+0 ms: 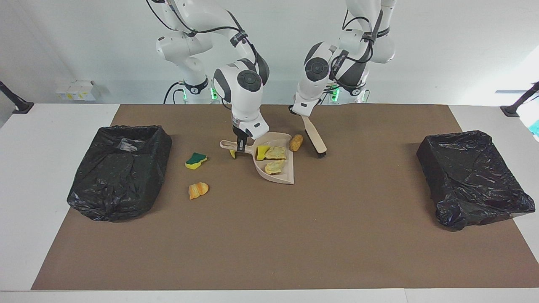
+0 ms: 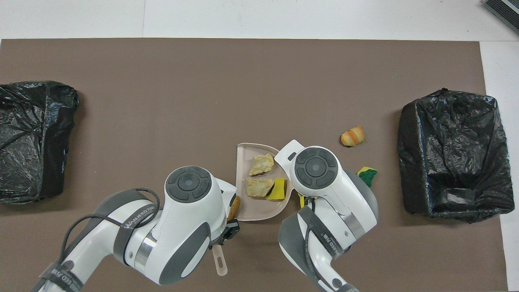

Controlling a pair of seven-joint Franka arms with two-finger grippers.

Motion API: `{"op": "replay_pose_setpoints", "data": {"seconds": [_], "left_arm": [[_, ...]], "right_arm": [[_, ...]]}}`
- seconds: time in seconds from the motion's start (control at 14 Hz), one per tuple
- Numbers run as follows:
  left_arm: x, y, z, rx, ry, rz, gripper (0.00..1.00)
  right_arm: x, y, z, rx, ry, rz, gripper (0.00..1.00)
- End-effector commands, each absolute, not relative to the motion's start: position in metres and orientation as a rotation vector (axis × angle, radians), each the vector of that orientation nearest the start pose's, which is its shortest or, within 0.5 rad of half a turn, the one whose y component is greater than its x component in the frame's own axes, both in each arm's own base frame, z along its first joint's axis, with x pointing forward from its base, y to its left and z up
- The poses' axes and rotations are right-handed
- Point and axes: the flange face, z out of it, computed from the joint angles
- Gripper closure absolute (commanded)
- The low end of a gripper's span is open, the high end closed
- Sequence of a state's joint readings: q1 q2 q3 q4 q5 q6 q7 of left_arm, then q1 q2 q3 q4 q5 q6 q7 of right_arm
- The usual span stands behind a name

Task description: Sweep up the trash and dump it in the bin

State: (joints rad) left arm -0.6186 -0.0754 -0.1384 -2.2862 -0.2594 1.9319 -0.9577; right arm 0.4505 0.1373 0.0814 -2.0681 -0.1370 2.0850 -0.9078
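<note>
Beige dustpan (image 1: 276, 174), beige black-bristled brush (image 1: 313, 136), green-and-yellow sponge (image 1: 196, 160), glossy black bins (image 1: 120, 170), brown mat (image 1: 269, 235)

Overhead view: the left arm's wrist covers the left gripper (image 1: 301, 112) and most of the brush (image 2: 219, 263) (only the handle's end shows below it). The right arm's wrist hides the dustpan (image 2: 243, 162) handle and part of the green-and-yellow sponge (image 2: 368, 175). The black bin (image 2: 28, 138) at centre left is cut off by the frame's edge.

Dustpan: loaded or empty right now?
Loaded: the dustpan holds three yellow scraps; the brown lump lies outside it.
</note>
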Motion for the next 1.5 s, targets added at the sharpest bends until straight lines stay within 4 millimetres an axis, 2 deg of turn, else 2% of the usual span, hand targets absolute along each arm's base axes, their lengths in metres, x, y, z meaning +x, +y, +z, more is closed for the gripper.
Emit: {"op": "replay_pose_setpoints", "data": {"seconds": [0.0,0.14,0.36,0.57,0.72,0.86,1.07,1.22,1.43], "left_arm": [[0.325,-0.343,0.364,-3.071,-0.532,0.457,1.00],[0.325,-0.356,0.367,-3.152,-0.507,0.436,1.00],[0.331,-0.362,0.367,-3.248,-0.254,0.433,1.00],[0.332,-0.361,0.368,-3.263,-0.191,0.432,1.00],[0.332,-0.362,0.368,-3.289,-0.038,0.431,1.00],[0.334,-0.362,0.369,-3.306,0.014,0.432,1.00],[0.336,-0.363,0.369,-3.283,-0.017,0.483,1.00],[0.330,-0.359,0.373,-3.187,-0.132,0.595,1.00],[0.325,-0.352,0.379,-3.091,-0.157,0.554,1.00]], "right_arm": [[0.482,0.278,0.354,-2.345,-2.183,0.201,1.00],[0.482,0.278,0.354,-2.345,-2.183,0.201,1.00],[0.482,0.278,0.354,-2.345,-2.183,0.201,1.00],[0.482,0.278,0.354,-2.343,-2.185,0.206,1.00],[0.481,0.278,0.354,-2.335,-2.190,0.218,1.00],[0.482,0.278,0.355,-2.335,-2.189,0.223,1.00],[0.487,0.272,0.365,-2.347,-2.183,0.204,1.00],[0.489,0.271,0.370,-2.344,-2.187,0.200,1.00],[0.491,0.271,0.377,-2.347,-2.186,0.203,1.00]]}}
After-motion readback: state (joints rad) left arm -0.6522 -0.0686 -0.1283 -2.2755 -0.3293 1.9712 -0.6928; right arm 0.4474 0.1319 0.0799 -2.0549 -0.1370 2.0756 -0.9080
